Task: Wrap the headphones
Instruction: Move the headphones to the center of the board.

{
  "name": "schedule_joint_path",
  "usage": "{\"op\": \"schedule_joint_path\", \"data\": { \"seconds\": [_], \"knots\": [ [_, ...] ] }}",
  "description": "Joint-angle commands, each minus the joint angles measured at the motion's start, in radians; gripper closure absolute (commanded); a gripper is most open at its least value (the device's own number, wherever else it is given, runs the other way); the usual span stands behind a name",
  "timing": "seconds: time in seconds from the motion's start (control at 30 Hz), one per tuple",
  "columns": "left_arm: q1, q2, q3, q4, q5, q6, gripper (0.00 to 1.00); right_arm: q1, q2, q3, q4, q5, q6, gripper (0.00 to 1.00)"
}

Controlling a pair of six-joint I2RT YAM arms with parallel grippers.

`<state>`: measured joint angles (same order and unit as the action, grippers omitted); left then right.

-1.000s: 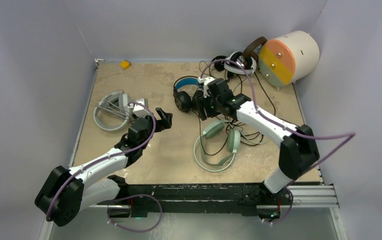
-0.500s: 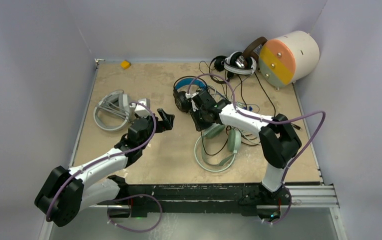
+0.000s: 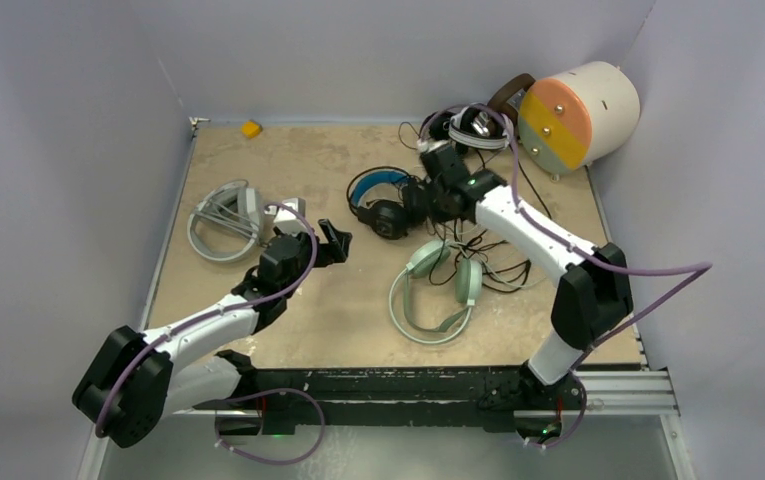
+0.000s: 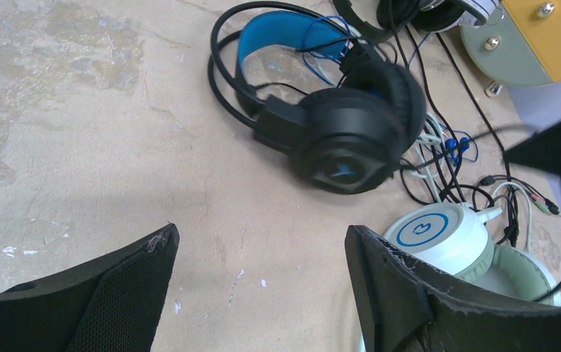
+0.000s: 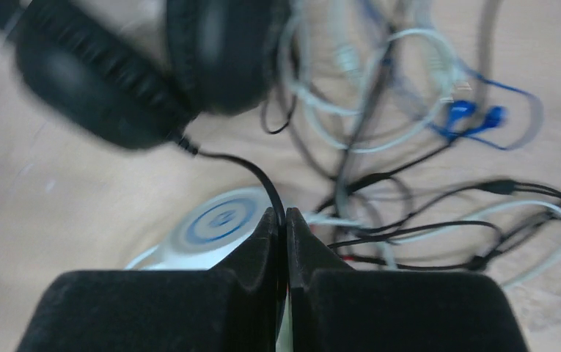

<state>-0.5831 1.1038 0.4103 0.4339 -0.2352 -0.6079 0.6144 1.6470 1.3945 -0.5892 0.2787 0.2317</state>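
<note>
Cable [image 5: 227, 157] of the black headset [image 3: 390, 218], thin and dark, runs into my right jaws, which are pressed together on it at the lower centre of the right wrist view. The headset lies on the bench [image 3: 288, 160] in the upper middle of the top view, a mint-green headset [image 3: 426, 258] just below it. My left jaws gape wide, holding nothing.
</note>
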Motion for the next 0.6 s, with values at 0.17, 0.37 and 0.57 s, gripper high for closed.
{"op": "schedule_joint_path", "data": {
  "seconds": [0.17,0.37,0.57],
  "knots": [
    [0.002,0.039,0.016,0.054,0.014,0.026,0.19,-0.252,0.225,0.413,-0.08,0.199,-0.022,1.0],
    [0.003,0.053,0.023,0.053,0.02,0.031,0.19,-0.251,0.414,0.715,-0.016,0.252,-0.162,1.0],
    [0.001,0.101,0.04,0.077,0.104,0.061,0.19,-0.251,0.413,0.818,0.035,0.285,-0.227,0.24]
  ]
}}
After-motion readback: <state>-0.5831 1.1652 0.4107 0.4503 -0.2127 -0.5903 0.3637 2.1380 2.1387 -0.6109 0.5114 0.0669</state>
